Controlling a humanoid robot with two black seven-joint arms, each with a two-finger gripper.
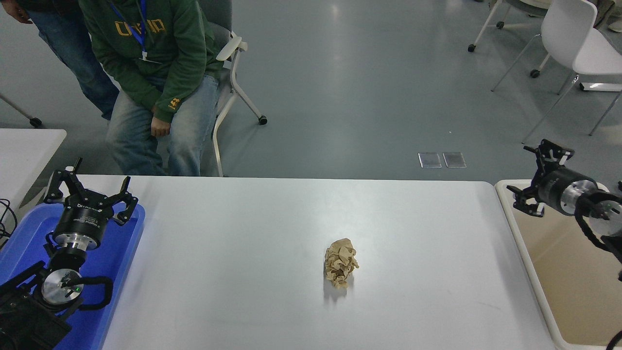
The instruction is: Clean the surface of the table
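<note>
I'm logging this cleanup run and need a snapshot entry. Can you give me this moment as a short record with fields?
surface: white table surface, one item on it
litter: crumpled brown paper ball, right of centre, untouched
bin: beige bin at the table's right end
left gripper: open, parked over the blue tray at lower left
right gripper: open, above the bin's far left corner, apart from the paper
people: one seated person at the far left side, another standing beside
</note>
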